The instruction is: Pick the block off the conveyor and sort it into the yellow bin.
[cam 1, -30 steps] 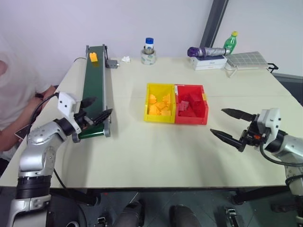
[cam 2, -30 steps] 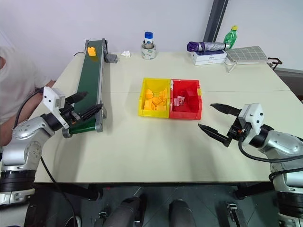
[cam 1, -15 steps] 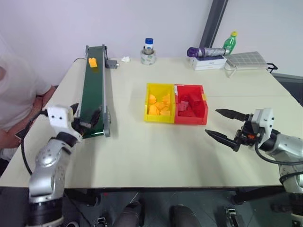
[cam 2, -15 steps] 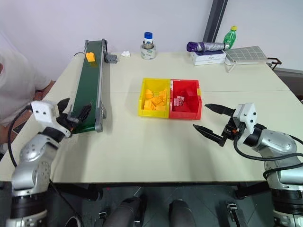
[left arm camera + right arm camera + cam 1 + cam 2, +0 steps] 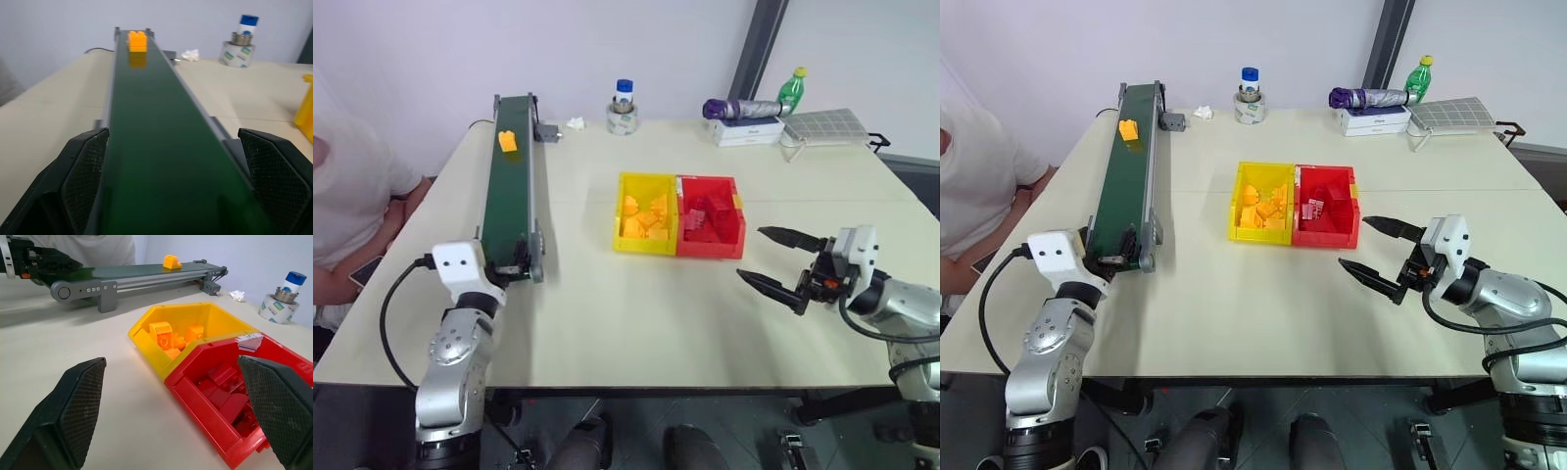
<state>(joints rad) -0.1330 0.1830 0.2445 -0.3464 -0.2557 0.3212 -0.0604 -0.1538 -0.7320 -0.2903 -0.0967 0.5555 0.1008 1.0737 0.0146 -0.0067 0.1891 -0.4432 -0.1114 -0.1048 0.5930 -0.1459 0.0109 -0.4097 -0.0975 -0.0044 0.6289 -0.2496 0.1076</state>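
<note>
1. Here, the block sits on the conveyor near its far end, close to the motor box, well apart from both grippers.
2. The left gripper is at the conveyor's near end, its fingers spread wide on either side of the belt, holding nothing.
3. The yellow bin stands on the table to the right of the conveyor, joined to the red bin on its far side from the belt.
4. A pile of yellow blocks lies inside the yellow bin; red pieces fill the red bin.
5. The right gripper hovers over the table, farther from the conveyor than the red bin, fingers wide apart and empty.
6. A person's sleeve shows beyond the conveyor's left rail.
</note>
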